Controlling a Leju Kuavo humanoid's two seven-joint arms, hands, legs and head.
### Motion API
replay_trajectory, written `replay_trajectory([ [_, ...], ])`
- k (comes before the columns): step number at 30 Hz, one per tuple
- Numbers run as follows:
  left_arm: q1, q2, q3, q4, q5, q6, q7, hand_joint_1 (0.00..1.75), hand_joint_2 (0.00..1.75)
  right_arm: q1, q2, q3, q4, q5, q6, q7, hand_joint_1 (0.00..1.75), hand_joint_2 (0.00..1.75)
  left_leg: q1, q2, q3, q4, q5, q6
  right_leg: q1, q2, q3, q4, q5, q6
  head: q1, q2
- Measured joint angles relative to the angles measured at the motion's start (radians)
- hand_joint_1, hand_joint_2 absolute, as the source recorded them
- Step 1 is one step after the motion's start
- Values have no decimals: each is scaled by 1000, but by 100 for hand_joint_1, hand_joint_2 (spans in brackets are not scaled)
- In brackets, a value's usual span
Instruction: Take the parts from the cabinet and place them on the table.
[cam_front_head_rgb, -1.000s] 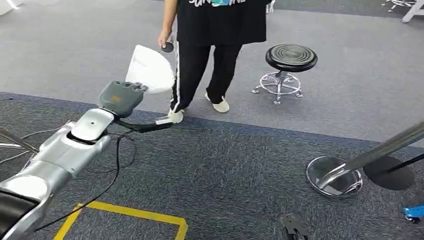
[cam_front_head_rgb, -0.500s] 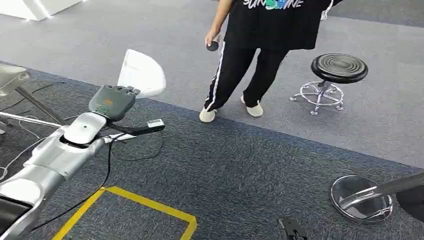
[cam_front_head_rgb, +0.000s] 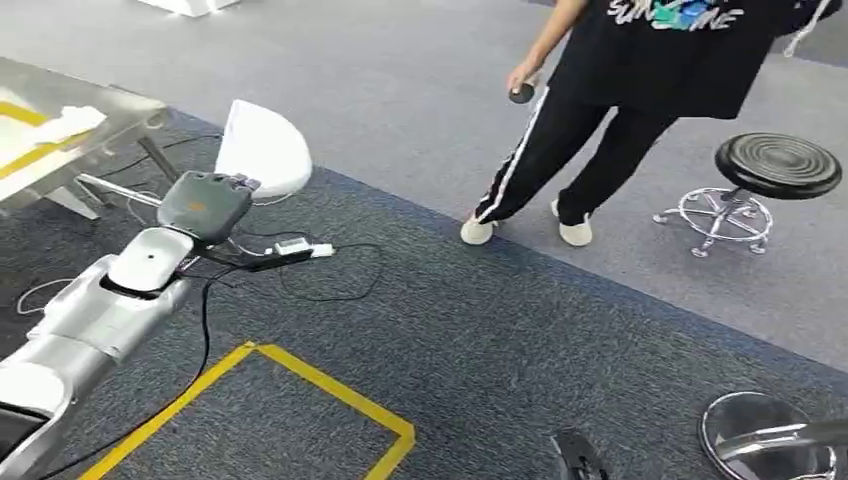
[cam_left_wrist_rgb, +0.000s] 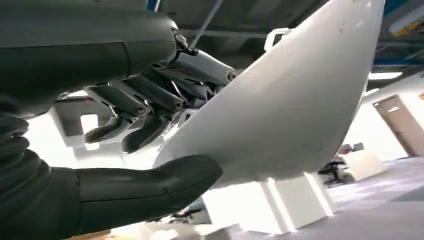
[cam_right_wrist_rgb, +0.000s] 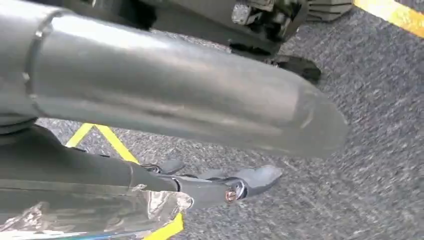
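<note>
I count one white curved plastic part (cam_front_head_rgb: 262, 150), one steel-topped table (cam_front_head_rgb: 120, 108) at the far left, one person in black clothes (cam_front_head_rgb: 610, 100), one black round stool on a chrome base (cam_front_head_rgb: 775, 170) and one yellow tape outline (cam_front_head_rgb: 300, 375) on the dark carpet. My left hand (cam_front_head_rgb: 205, 205) is raised ahead of me on its silver arm and holds the part out over the carpet, near the table's corner but not above it. A black cable (cam_front_head_rgb: 330, 270) lies looped on the carpet below it.

The left wrist view gives me what the head view hides: the thick black thumb (cam_left_wrist_rgb: 150, 182) pressed under the part's (cam_left_wrist_rgb: 290, 110) smooth shell and the lighter grey fingers (cam_left_wrist_rgb: 145, 107) curled over its edge, so the part is clamped between them. The right wrist view shows my right hand (cam_right_wrist_rgb: 220, 185) hanging low over the carpet, with crinkled foil (cam_right_wrist_rgb: 90, 212) close under it; I cannot tell from this whether its fingers are together or apart.

Against half a second ago, the whole head picture has slid: the table has come in at the left and the person and stool sit further right, so my camera has turned left. The grip on the part looks unchanged.
</note>
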Motion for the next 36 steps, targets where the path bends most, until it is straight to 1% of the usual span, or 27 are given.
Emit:
replay_trajectory([
  [1, -2, 1, 2, 0, 0, 2, -2, 168, 175, -3, 0, 0, 0, 1, 0, 1, 0, 0, 7, -13, 3, -5, 6, 9, -1, -4, -1, 2, -5, 7, -2, 0],
  [2, -4, -3, 5, 0, 0, 7, -3, 168, 175, -8, 0, 0, 0, 2, 0, 1, 0, 0, 12, -23, 2, -5, 7, 13, -7, 57, -14, 25, -24, 16, 5, 0],
  [3, -7, -3, 5, 2, 0, 10, -5, 168, 175, -9, 0, 0, 0, 3, 0, 1, 0, 0, 14, -32, 2, -5, 8, 19, -9, 101, -40, 87, -59, 19, 7, 0],
  [5, -9, -7, 5, 4, 1, 13, -6, 168, 175, -6, 0, 0, 0, 3, 0, 3, 0, 0, 15, -55, 1, -5, 9, 22, -9, 127, -116, 251, -127, 23, 8, 0],
  [6, -7, -8, 5, 6, 1, 13, -9, 168, 175, -3, 0, 0, 0, 4, 0, 5, 0, 0, 15, -71, 1, -4, 9, 22, -9, 129, -152, 318, -144, 24, 8, 0],
  [7, -7, -9, 5, 9, 1, 13, -11, 168, 175, -3, 0, 0, 0, 4, 0, 6, 0, 0, 15, -86, 1, -4, 9, 22, -9, 129, -164, 329, -135, 23, 8, 0],
  [8, -7, -10, 5, 12, 1, 13, -11, 168, 175, -4, 0, 0, 0, 4, 0, 7, 0, 0, 16, -101, 1, -4, 10, 21, -10, 130, -152, 293, -104, 21, 8, 0],
  [10, -10, -13, 5, 15, 1, 12, -11, 168, 175, -7, 0, 0, 0, 4, 0, 7, 0, 0, 21, -130, 2, -3, 12, 16, -15, 150, -73, 119, -10, 20, 8, 0],
  [11, -13, -15, 5, 16, 1, 12, -11, 168, 175, -7, 0, 0, 0, 4, 1, 7, 0, 0, 24, -143, 0, -2, 12, 10, -24, 199, -32, 32, 21, 25, 8, 0],
  [12, -19, -15, 5, 17, 1, 12, -11, 168, 175, -7, 0, 0, 0, 4, 1, 7, 0, 0, 19, -156, -8, 3, 14, 0, -29, 234, -15, 5, 3, 24, 8, 0],
  [14, -22, -18, 6, 19, 1, 11, -11, 168, 175, -7, 0, 0, 0, 4, 3, 9, 0, 0, 28, -181, -18, -4, 25, -14, -23, 212, -16, 11, 5, 17, 6, 0],
  [16, -20, -12, 7, 23, 1, 10, -12, 168, 175, -9, 0, 0, 0, 5, 2, 9, 0, 0, 31, -203, -20, -14, 33, -29, -23, 190, -14, 6, 11, 0, 6, 0],
  [17, -20, -13, 7, 24, 1, 11, -14, 168, 175, -14, 0, 0, 0, 5, 2, 9, 0, 0, 27, -147, -26, -2, 22, -29, -24, 175, -13, -1, 17, -8, 7, 0],
  [18, -25, -13, 8, 27, 1, 11, -16, 168, 175, -16, 0, 0, 0, 5, 2, 9, 0, 0, 19, -83, -47, 40, -12, -30, -22, 167, -13, -3, 18, -15, -8, 0],
  [19, -29, -16, 8, 28, 1, 11, -17, 168, 175, -15, 0, 0, 0, 5, 2, 9, 0, 0, 19, -57, -82, 121, -57, -33, -19, 154, -15, -3, 18, -17, -10, 0],
  [20, -30, -19, 8, 29, 1, 13, -17, 168, 175, -10, 0, 0, 0, 5, 1, 9, 0, 0, 20, -48, -123, 213, -99, -34, -17, 137, -15, -3, 17, -19, -10, 0],
  [22, -29, -23, 7, 35, 1, 13, -18, 168, 175, -5, 0, 0, 0, 5, 1, 9, 0, 0, 20, -47, -170, 320, -129, -36, -15, 109, -15, -3, 16, -20, -10, 0],
  [23, -29, -23, 7, 39, 1, 13, -20, 168, 175, -6, 0, 0, 0, 5, 1, 9, 0, 0, 20, -46, -157, 301, -107, -36, -15, 94, -15, -3, 16, -20, -10, 0],
  [25, -32, -24, 8, 42, 1, 15, -20, 168, 175, -9, 0, 0, 0, 5, 1, 9, 0, 0, 18, -32, -78, 157, -31, -31, -15, 68, -12, -3, 14, -17, -10, 0],
  [26, -35, -24, 8, 42, 2, 18, -20, 168, 175, -10, 0, 0, 0, 6, 1, 9, 0, 0, 14, 13, -20, 55, 6, -27, -14, 55, -8, -2, 11, -13, -10, 0],
  [27, -40, -24, 8, 42, 2, 20, -21, 168, 175, -9, 0, 0, 0, 6, 1, 9, 0, 0, 1, 79, 8, 1, 0, -26, -3, 45, -8, 2, 6, -7, -12, 0],
  [28, -43, -31, 8, 42, 2, 23, -21, 168, 175, -9, 0, 0, 0, 6, 0, 8, 0, 0, 4, 54, 4, 0, 4, -11, 0, 35, -9, 2, 4, -3, -11, 0],
  [31, -41, -28, 9, 47, 3, 25, -21, 168, 175, -9, 0, 0, 0, 6, 0, 8, 0, 0, 1, 10, -3, -2, 6, 3, 0, -10, 3, -4, -1, 7, -8, 0],
  [32, -41, -30, 10, 47, 3, 25, -23, 168, 175, -11, 0, 0, -1, 6, 0, 8, 0, 0, 10, -5, 0, -5, 10, 9, -5, 4, -6, 2, -11, 16, -6, 0],
  [33, -44, -32, 10, 48, 3, 26, -23, 168, 175, -13, 0, 0, -1, 6, 0, 8, 0, 0, 13, -14, 0, -5, 10, 13, -8, 71, -16, 41, -39, 22, -2, 0],
  [34, -45, -32, 11, 49, 3, 27, -23, 168, 175, -13, 0, 0, -1, 6, 0, 7, 0, 0, 15, -25, -1, -5, 10, 18, -9, 106, -47, 113, -77, 25, 4, 0],
  [36, -44, -37, 11, 51, 3, 26, -23, 168, 175, -5, 0, -1, 0, 6, 0, 7, 0, 0, 16, -56, -3, -5, 10, 21, -10, 128, -129, 289, -150, 29, 5, 0],
])
